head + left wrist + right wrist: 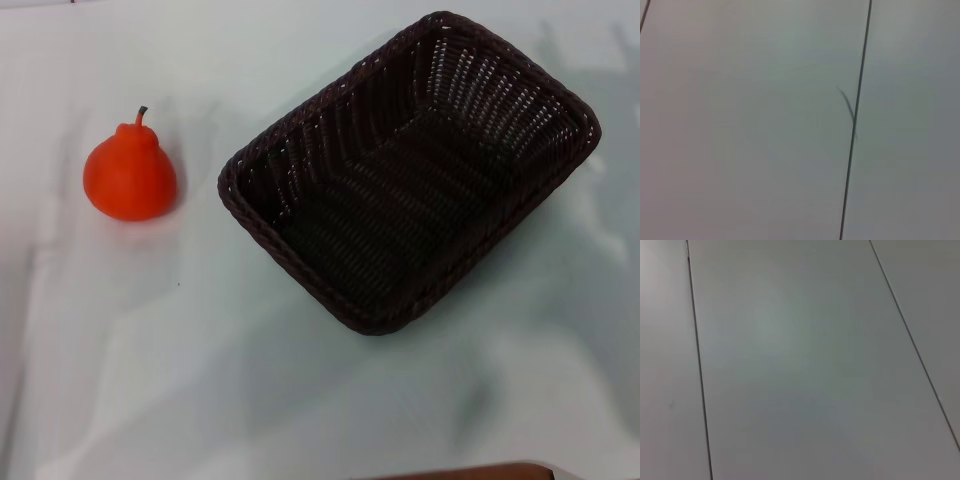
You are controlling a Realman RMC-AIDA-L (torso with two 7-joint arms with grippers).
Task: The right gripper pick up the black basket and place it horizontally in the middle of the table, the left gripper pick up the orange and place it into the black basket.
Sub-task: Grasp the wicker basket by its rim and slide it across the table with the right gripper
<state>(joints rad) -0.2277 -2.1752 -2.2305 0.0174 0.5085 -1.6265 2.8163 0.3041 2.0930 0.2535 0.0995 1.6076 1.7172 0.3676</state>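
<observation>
White table fills the head view; neither the left gripper nor the right gripper appears, so I cannot tell how their jaws stand. At three o'clock the empty black basket sits skewed, needing straightening. The orange pear waits upright at nine o'clock, well apart.

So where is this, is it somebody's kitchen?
Probably not a kitchen. It looks more like a test table: a plain white table with only an orange pear and an empty black basket.
</observation>
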